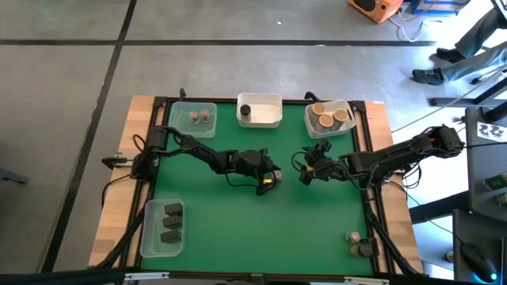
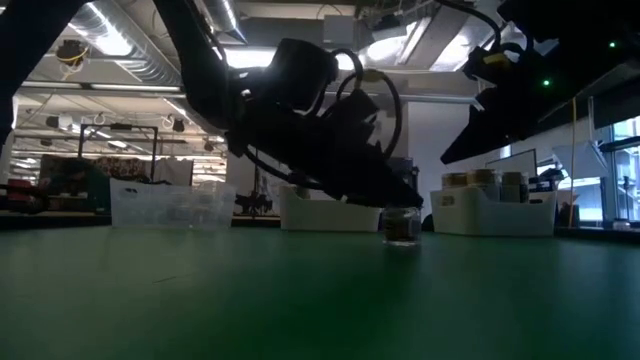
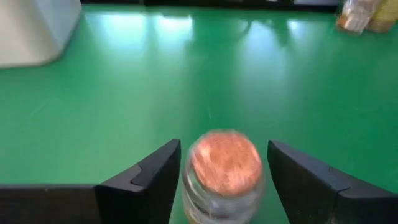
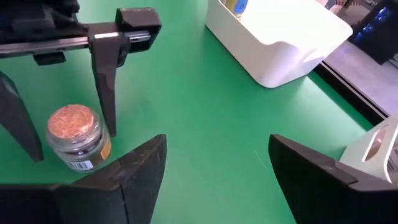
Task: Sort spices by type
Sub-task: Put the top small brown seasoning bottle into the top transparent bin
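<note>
A small clear spice jar with an orange-tan lid (image 4: 74, 134) stands upright on its base on the green table, near the middle. My left gripper (image 3: 224, 144) is open and low over the table, with one finger on each side of this jar (image 3: 224, 167). In the high view the left gripper (image 1: 272, 176) is near the centre. My right gripper (image 1: 306, 176) faces it from the table's right. It is open, with nothing between its fingers (image 4: 214, 168). My left gripper comes at the jar nearly level from the table's left side and straddles it below the lid. One finger (image 4: 107, 106) stands close against the jar's side. I cannot tell whether it touches. The jar rests on the table.
Along the far edge stand three tubs: a clear tub (image 1: 194, 119) with two pinkish-lidded jars, a white tub (image 1: 260, 111) with a dark cylinder, and a tub (image 1: 329, 119) of tan-lidded jars. A clear tub (image 1: 162, 226) with dark blocks is near left. Loose jars (image 1: 358, 244) stand near right.
</note>
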{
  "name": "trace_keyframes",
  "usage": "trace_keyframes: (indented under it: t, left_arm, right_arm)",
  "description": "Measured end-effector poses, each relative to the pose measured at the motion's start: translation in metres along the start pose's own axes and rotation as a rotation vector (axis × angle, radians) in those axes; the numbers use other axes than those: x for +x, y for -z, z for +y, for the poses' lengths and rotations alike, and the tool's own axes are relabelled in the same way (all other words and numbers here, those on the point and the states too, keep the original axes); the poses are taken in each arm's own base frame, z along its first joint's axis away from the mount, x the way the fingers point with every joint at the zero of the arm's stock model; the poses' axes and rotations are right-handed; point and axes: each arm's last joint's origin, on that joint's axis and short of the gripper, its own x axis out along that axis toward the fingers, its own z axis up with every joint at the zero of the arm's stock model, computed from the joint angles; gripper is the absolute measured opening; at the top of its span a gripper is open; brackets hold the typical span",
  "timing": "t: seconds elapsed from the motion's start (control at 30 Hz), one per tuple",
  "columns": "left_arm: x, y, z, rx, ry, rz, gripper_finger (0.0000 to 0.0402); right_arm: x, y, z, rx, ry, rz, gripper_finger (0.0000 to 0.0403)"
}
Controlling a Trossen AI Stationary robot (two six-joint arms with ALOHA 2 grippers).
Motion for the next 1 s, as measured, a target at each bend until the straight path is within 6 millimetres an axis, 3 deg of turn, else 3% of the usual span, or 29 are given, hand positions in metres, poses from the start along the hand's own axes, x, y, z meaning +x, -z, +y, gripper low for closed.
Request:
trace_keyframes:
  t: [0.2, 0.47, 0.63, 0.83, 0.9, 1.0]
  left_arm:
    - [-0.001, -0.001, 0.0, 0.028, -0.002, 0.001, 0.0163]
    - [-0.011, -0.01, 0.001, 0.044, -0.009, 0.057, 0.0159]
    - [-0.037, -0.033, 0.002, 0.083, -0.101, 0.126, 0.0163]
    - [-0.081, -0.063, 0.006, 0.175, -0.257, 0.206, 0.016]
    - [-0.096, -0.069, 0.009, 0.192, -0.31, 0.217, 0.016]
    - [-0.12, -0.063, 0.018, 0.19, -0.387, 0.238, 0.0162]
  right_arm:
    - [0.0, 0.0, 0.0, 0.001, -0.001, -0.001, 0.0282]
    - [0.0, 0.001, 0.0, -0.005, -0.015, 0.011, 0.0282]
    - [0.0, 0.001, 0.0, -0.007, -0.013, 0.013, 0.0282]
    - [0.002, 0.002, 0.001, -0.011, -0.002, 0.014, 0.0282]
    - [0.003, 0.002, 0.002, -0.015, 0.0, 0.018, 0.0282]
    - [0.007, 0.004, 0.004, -0.021, 0.003, 0.025, 0.0282]
